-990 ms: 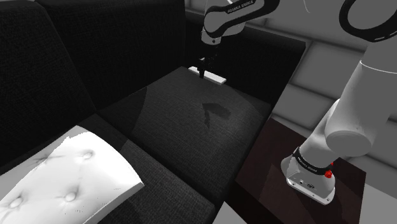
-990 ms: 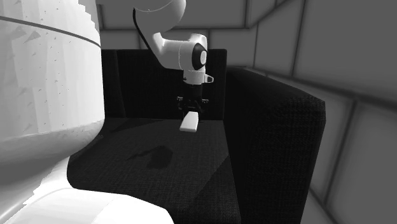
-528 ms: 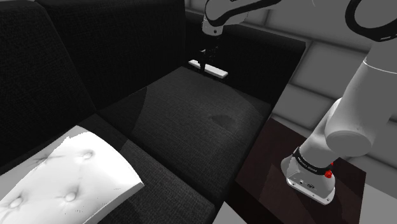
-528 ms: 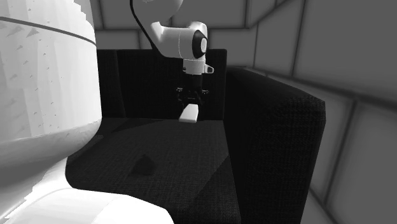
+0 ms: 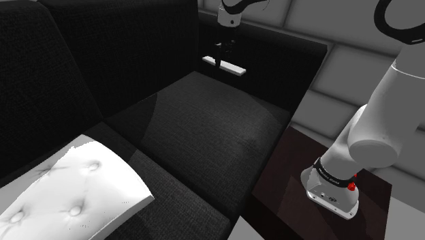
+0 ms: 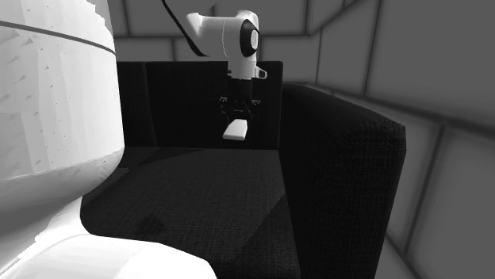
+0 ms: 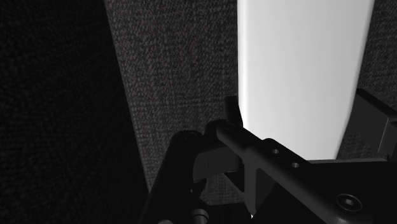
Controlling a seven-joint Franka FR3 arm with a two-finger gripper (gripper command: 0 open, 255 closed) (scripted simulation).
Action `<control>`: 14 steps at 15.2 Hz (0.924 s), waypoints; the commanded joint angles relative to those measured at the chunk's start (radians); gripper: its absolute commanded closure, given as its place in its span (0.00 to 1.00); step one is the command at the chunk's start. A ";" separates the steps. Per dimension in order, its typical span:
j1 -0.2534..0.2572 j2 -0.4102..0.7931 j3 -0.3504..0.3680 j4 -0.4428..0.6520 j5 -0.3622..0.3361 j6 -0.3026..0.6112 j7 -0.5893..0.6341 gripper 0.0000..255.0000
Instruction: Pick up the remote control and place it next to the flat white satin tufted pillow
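Observation:
The remote control is a flat white bar, hanging level in the air above the far end of the dark sofa seat. My gripper comes down from above and is shut on its middle. The second exterior view has the remote end-on under the gripper, well above the cushion. In the wrist view the remote runs away from the gripper, with one black finger against its edge. The white tufted pillow lies flat on the seat at the shoulder view's lower left.
The sofa's dark backrest rises along the shoulder view's left and its armrest stands behind the remote. My arm's base sits on the dark stand at lower right. A large white shape blocks the second exterior view's left.
The gripper has risen with the remote in it, away from the seat cushion. Its shadow on the seat has slid toward the camera and faded.

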 commanded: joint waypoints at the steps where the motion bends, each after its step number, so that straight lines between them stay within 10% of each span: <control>1: -0.001 -0.003 -0.001 0.023 -0.001 -0.026 0.001 1.00; 14: 0.105 -0.131 0.093 -0.099 -0.010 -0.016 0.203 1.00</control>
